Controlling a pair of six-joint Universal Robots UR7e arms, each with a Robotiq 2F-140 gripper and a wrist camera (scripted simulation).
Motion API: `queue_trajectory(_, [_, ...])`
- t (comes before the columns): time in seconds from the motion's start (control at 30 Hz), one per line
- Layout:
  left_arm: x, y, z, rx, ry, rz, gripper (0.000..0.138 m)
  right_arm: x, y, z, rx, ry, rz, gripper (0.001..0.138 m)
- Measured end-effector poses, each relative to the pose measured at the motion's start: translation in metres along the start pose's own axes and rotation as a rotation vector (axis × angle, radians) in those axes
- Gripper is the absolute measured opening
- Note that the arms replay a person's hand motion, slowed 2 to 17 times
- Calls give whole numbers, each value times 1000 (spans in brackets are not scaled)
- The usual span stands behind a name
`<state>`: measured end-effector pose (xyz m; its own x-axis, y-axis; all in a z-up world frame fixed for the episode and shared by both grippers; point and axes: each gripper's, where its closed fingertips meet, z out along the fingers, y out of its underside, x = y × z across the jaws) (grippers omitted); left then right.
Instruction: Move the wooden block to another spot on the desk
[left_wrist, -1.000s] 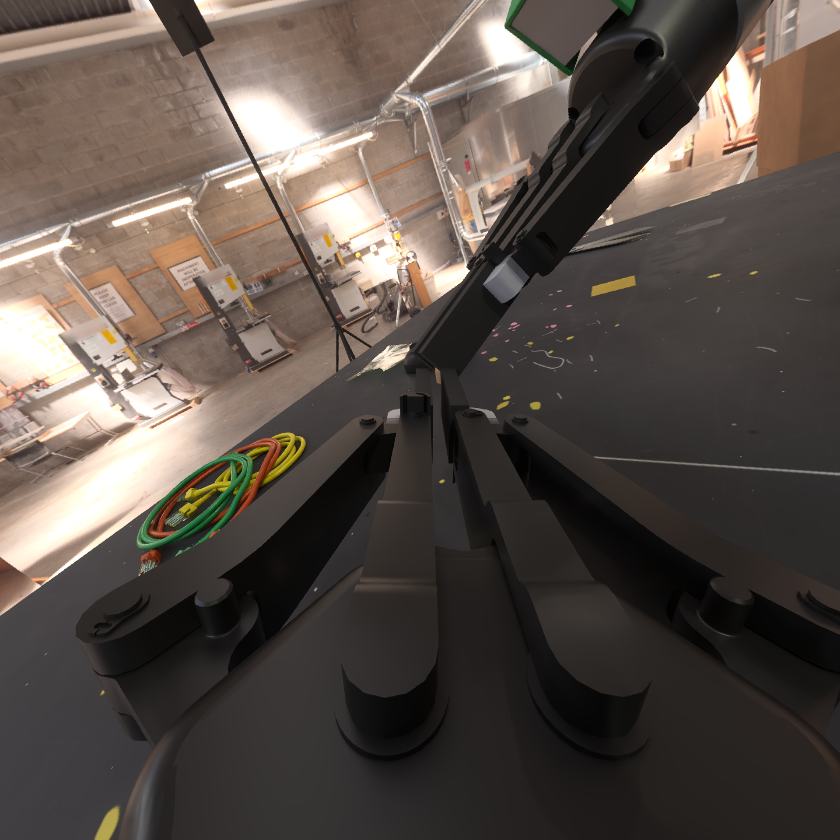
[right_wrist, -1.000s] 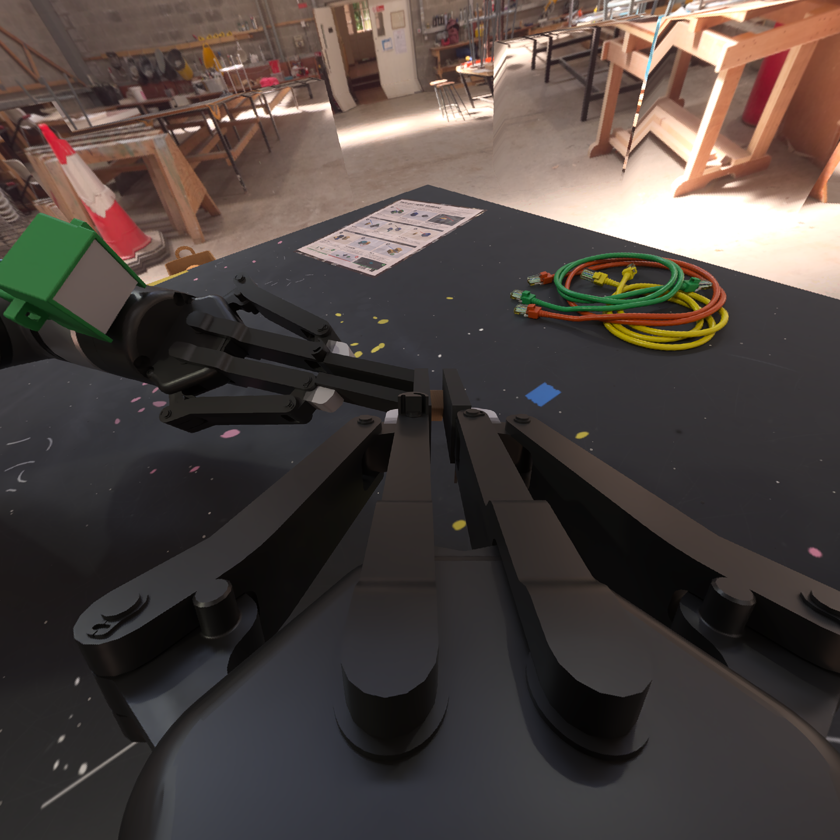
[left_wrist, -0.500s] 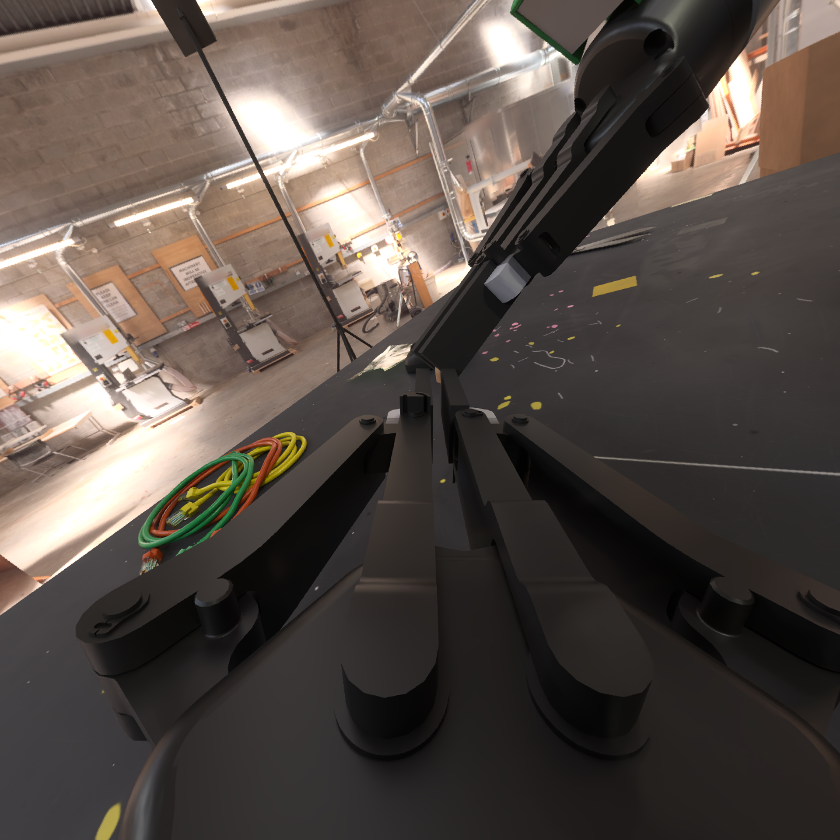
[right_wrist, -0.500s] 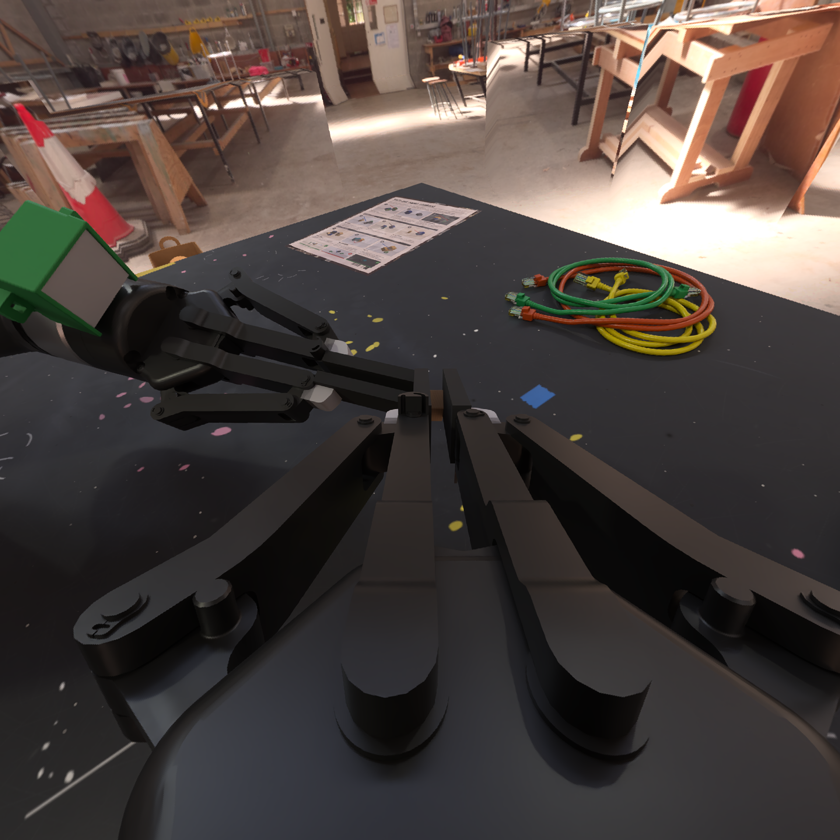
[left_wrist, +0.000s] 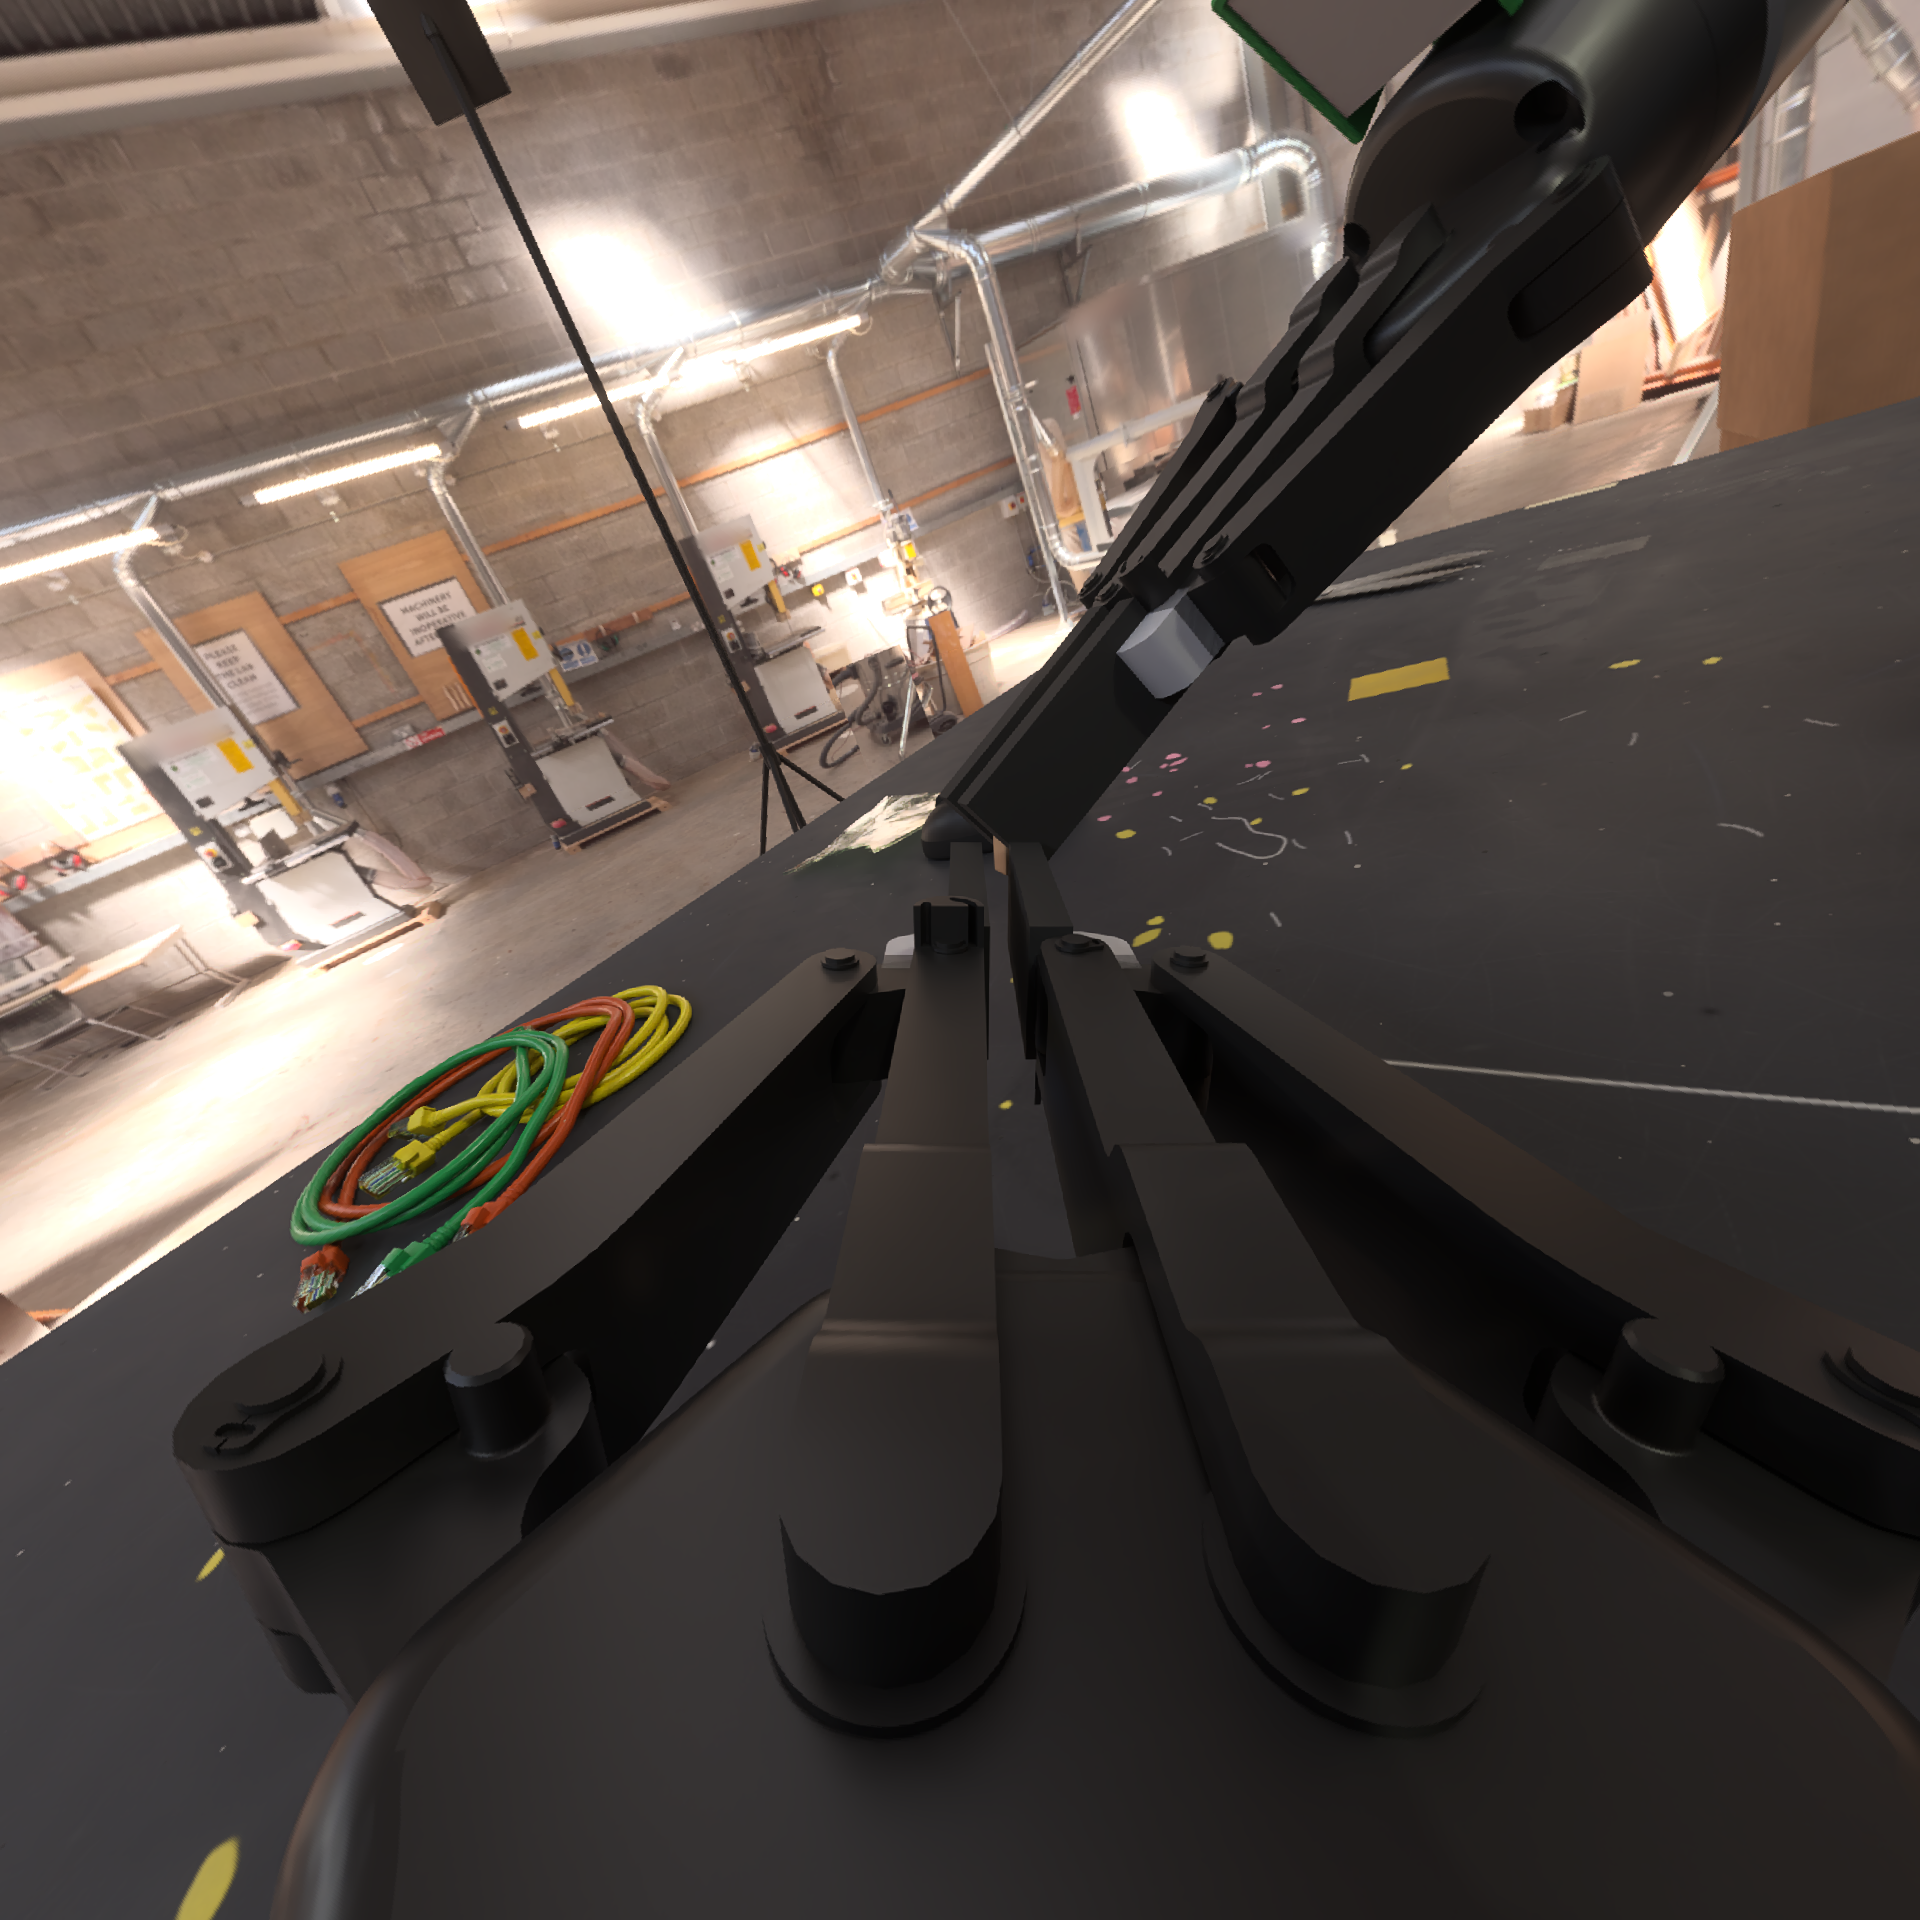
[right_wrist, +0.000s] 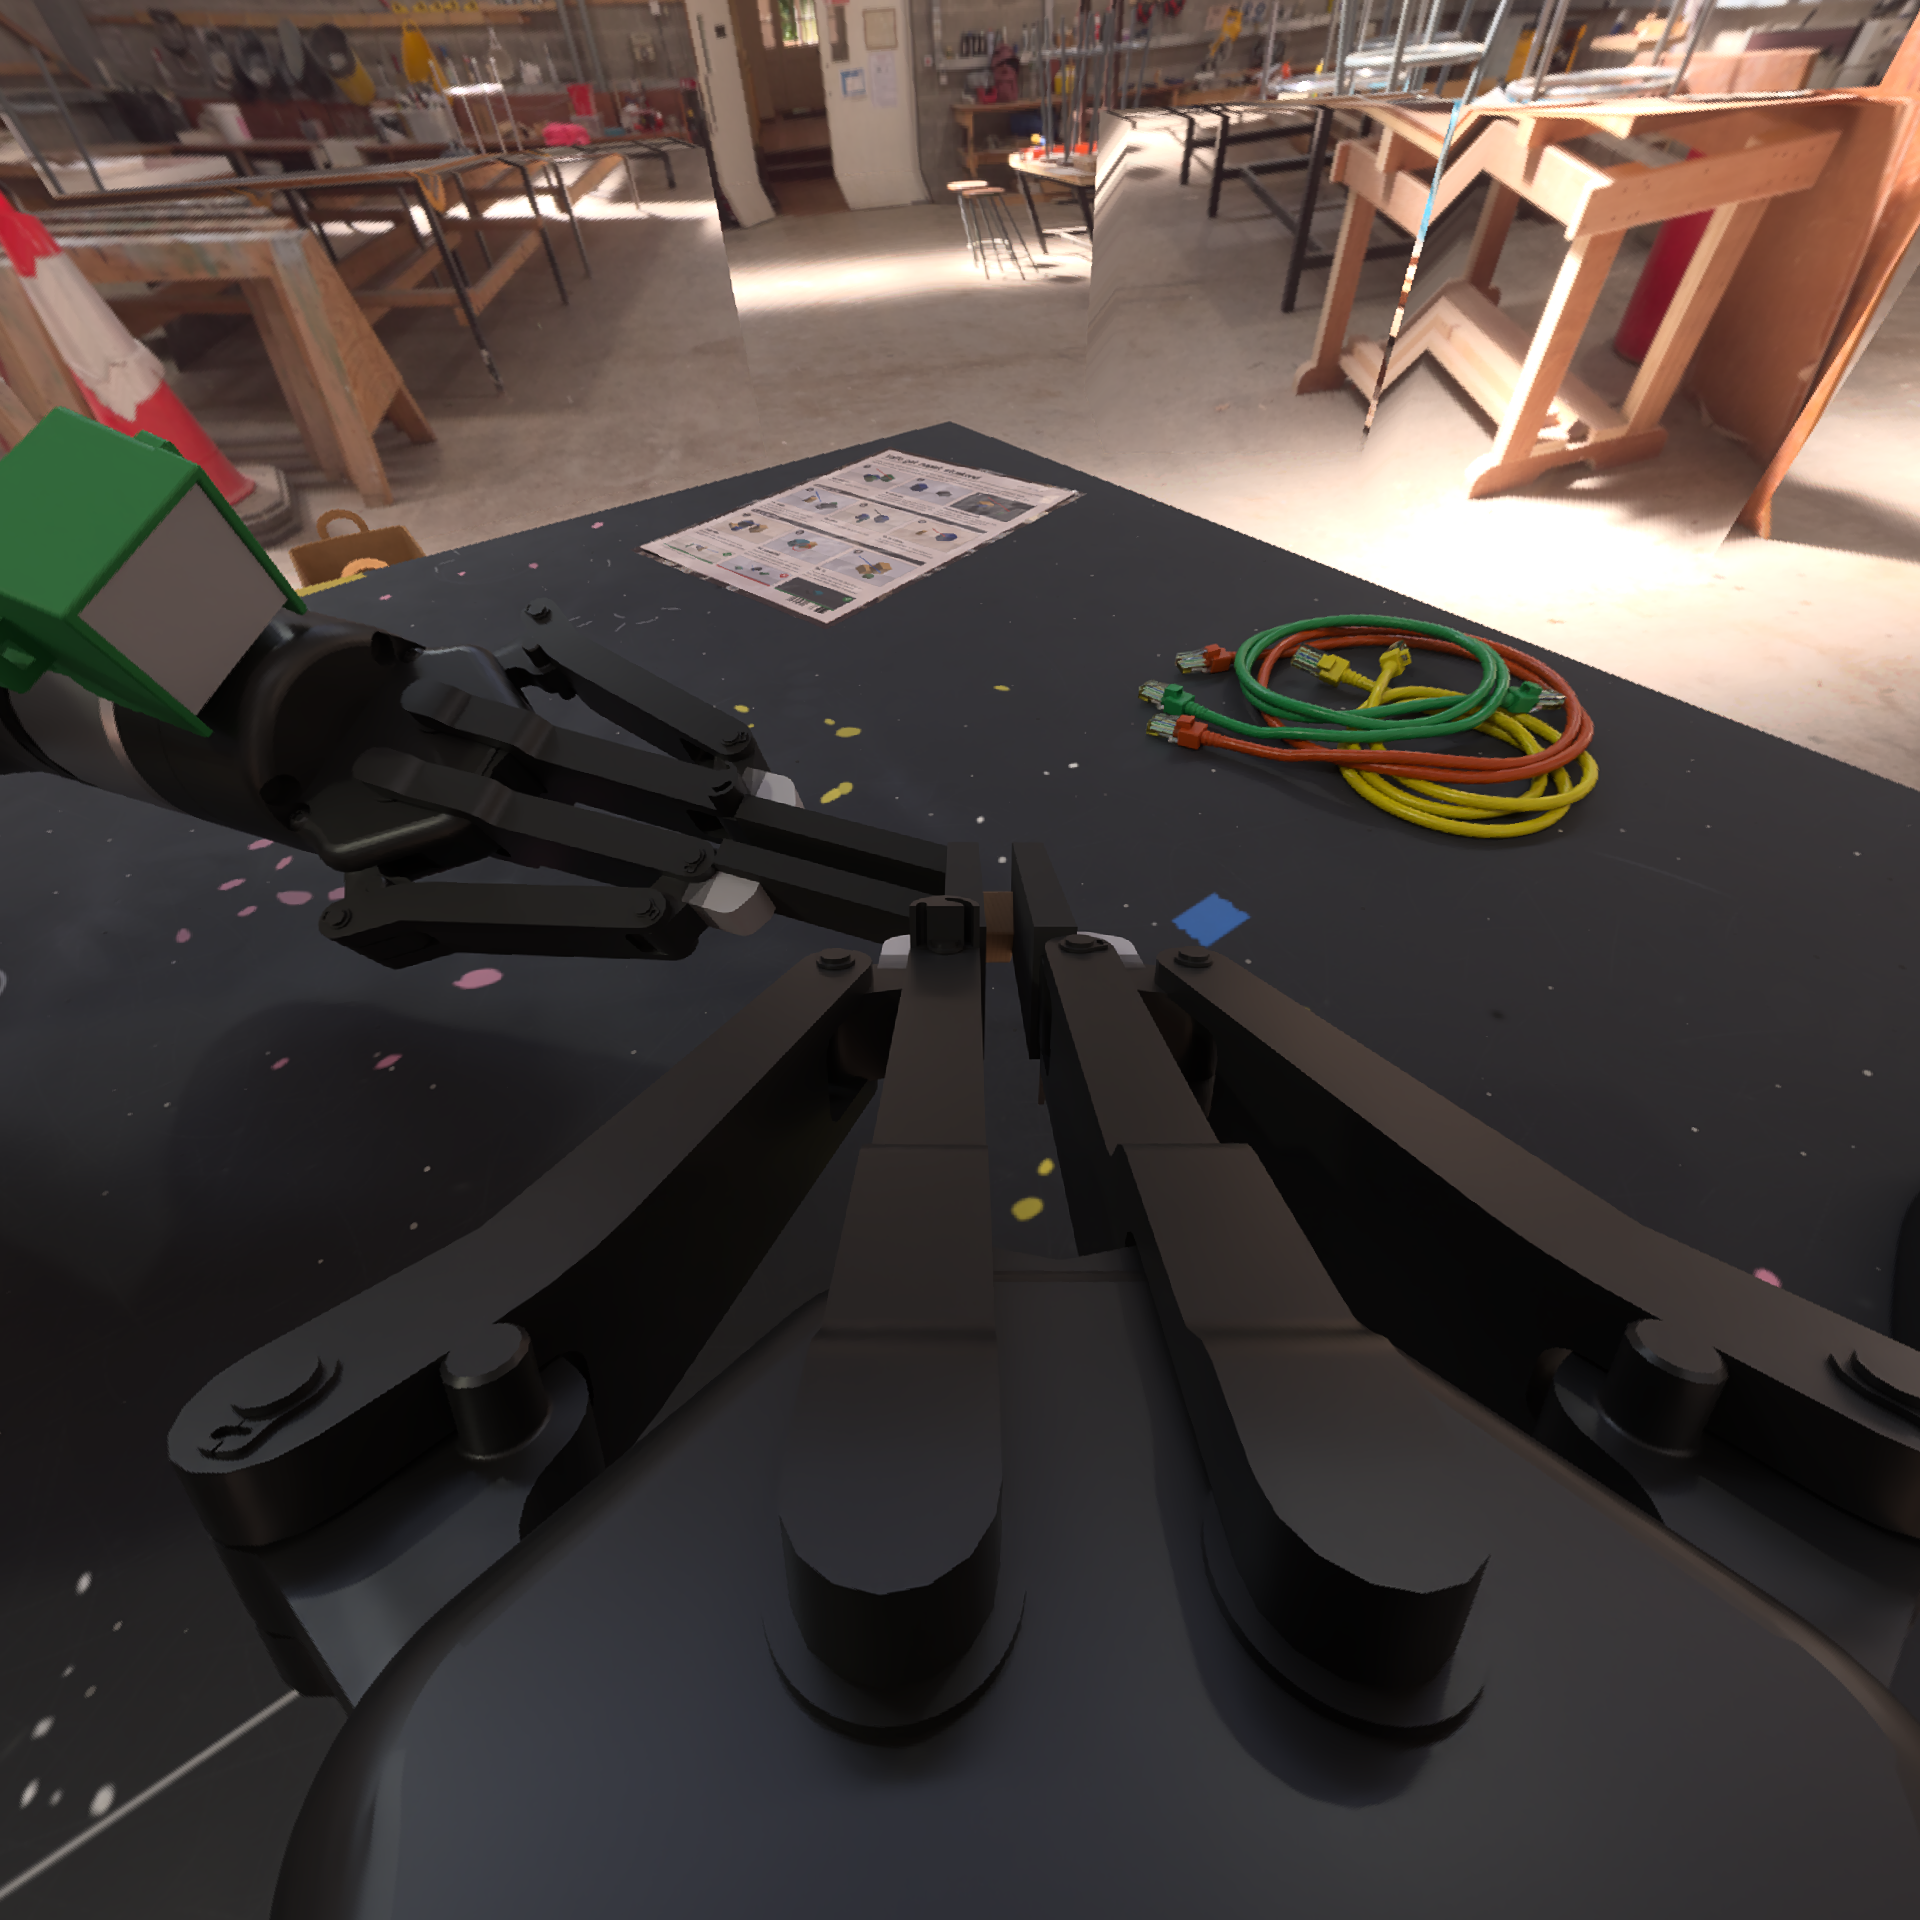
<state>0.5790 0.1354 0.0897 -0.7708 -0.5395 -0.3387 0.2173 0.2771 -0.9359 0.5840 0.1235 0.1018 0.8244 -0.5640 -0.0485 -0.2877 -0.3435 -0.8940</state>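
The left gripper (left_wrist: 995, 868) has its fingers (left_wrist: 961, 883) drawn close on a thin sliver of the block (left_wrist: 1000, 854). The right gripper (left_wrist: 951, 826) slants down from 1 o'clock, its tips meeting them. Coiled cables (left_wrist: 488, 1117) lie on the desk (left_wrist: 1558, 883) at 9 o'clock.

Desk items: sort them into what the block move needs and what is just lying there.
Part of the job:
- wooden block, a brown sliver pinched between the tips of both tools
- right tool
- left tool
- desk

Just lying about:
- coiled cables, green, orange and yellow
- printed sheet
- blue tape patch
- yellow tape patch
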Motion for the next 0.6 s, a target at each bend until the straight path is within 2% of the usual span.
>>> queue_trajectory(0.3, [-1, -4, -2, 21, 0, -18, 7, -2, -4, -2, 12, 5, -25, 9])
queue_trajectory(0.6, [-5, -11, -8, 53, -17, -51, 7, 0, -11, -14, 49, 8, 13, 9])
